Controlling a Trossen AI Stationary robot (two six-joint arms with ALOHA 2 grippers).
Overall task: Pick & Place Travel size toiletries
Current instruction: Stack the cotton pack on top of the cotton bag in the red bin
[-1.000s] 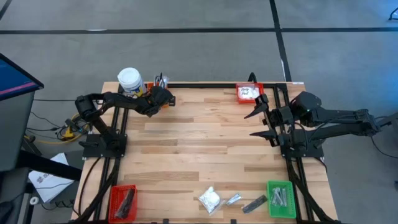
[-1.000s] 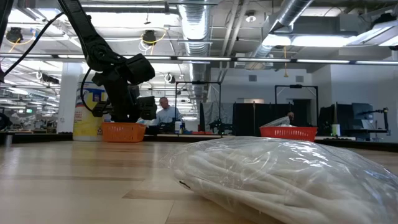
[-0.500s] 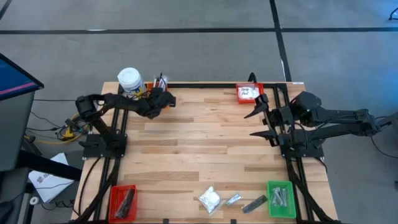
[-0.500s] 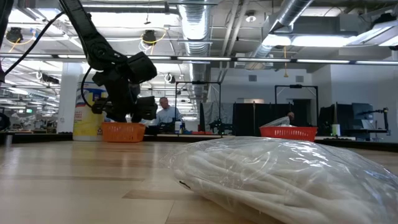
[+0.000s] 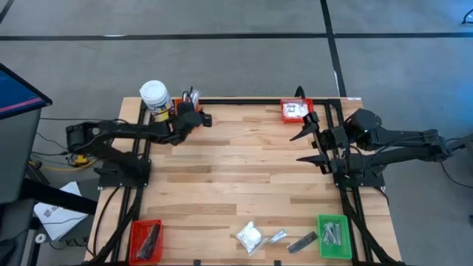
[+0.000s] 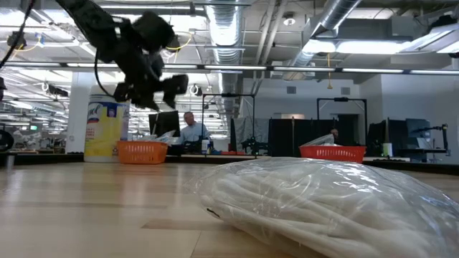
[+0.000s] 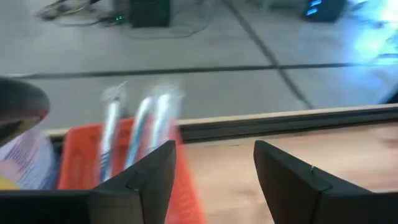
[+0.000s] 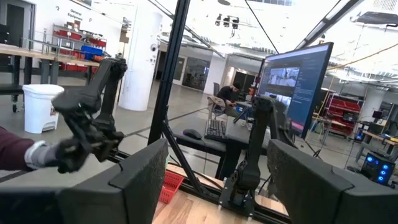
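Three loose toiletries lie on the bare wooden surface (image 5: 236,170) at its near edge: a white puffy packet (image 5: 249,237), a small silvery sachet (image 5: 277,237) just beside it, and a dark grey flat bar (image 5: 301,241) next along, close to the green bin (image 5: 333,236). These look like what is left to sort.

The rest appears already placed. The orange bin (image 5: 191,100) at the far left corner holds slim white-blue toothbrushes (image 7: 134,127) standing upright; the left wrist view shows them clearly above the bin's rim. The far red bin (image 5: 295,110) holds white packets, the near red bin (image 5: 145,240) holds dark bars, and the green bin holds silvery sachets. My judgement is that the task is well past halfway, with one item of three kinds outstanding.

The left gripper (image 5: 198,118) hangs raised in the air just beside the orange bin, its fingers spread apart and carrying nothing, which suggests a toothbrush delivery there is finished. The right gripper (image 5: 309,145) waits over the right side of the surface, near the far red bin, fingers wide and empty.

In the low view the white puffy packet (image 6: 315,208) fills the foreground: a clear crinkled plastic wrap around soft white contents, lying flat and slightly domed. It looks light and slippery, likely to deform under a pinch. The sachet and bar are thin and flat, so I judge they would need a low grasp at the edges.
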